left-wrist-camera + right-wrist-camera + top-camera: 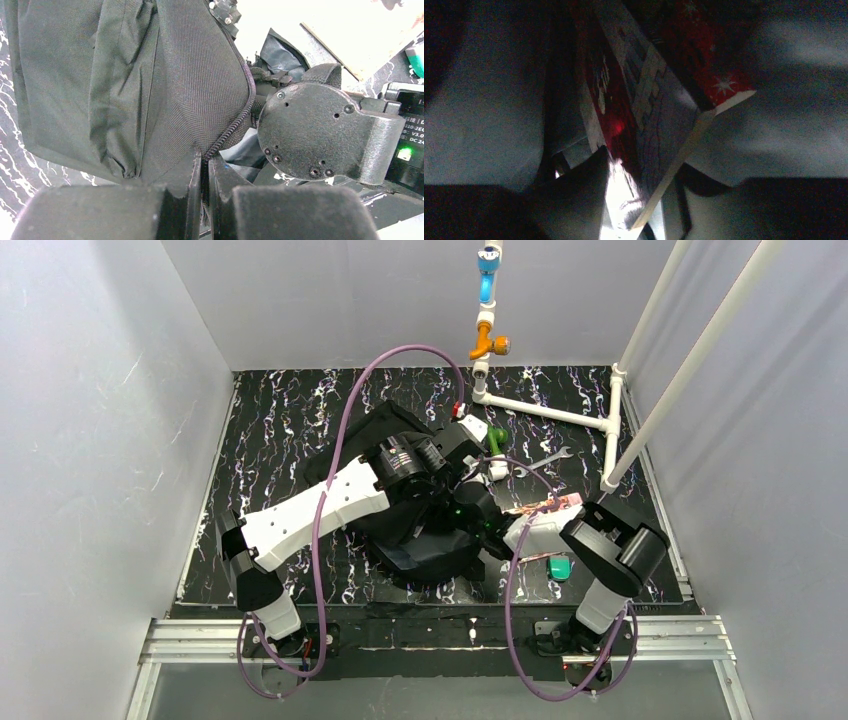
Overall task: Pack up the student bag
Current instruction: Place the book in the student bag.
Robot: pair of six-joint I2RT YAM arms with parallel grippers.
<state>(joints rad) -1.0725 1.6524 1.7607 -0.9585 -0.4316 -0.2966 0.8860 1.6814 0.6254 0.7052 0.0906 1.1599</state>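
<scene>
Bag: a big black fabric bag lies in the middle of the dark marbled table, between the 2 arms.
Left pincer: its fingers are pressed tight together on the bag's zip edge. The corded seam runs straight down into the narrow slit between them.
Bag against left pincer: in the left wrist view the ribbed black cloth rises up and to the left of the fingers. A loose fold hangs just beside the left finger.
Right arm: a round black joint housing sits just right of the pinched seam, close to the bag's opening.
Right pincer: it is down inside the dark bag, jaws standing somewhat apart. A thin strip of light shows on each side of what lies between them.
Book: a book with a red starred cover stands tilted, its lower corner dipping into the gap between the right fingers. It does not look clamped, though the view is very dim.
Bag against right pincer: grey lining closes in on both sides of the book and the fingers.
Around the bag: a flat pink-edged thing lies to the bag's right, by the right arm. A small teal thing sits nearer that arm's base. A wrench lies farther back.
</scene>
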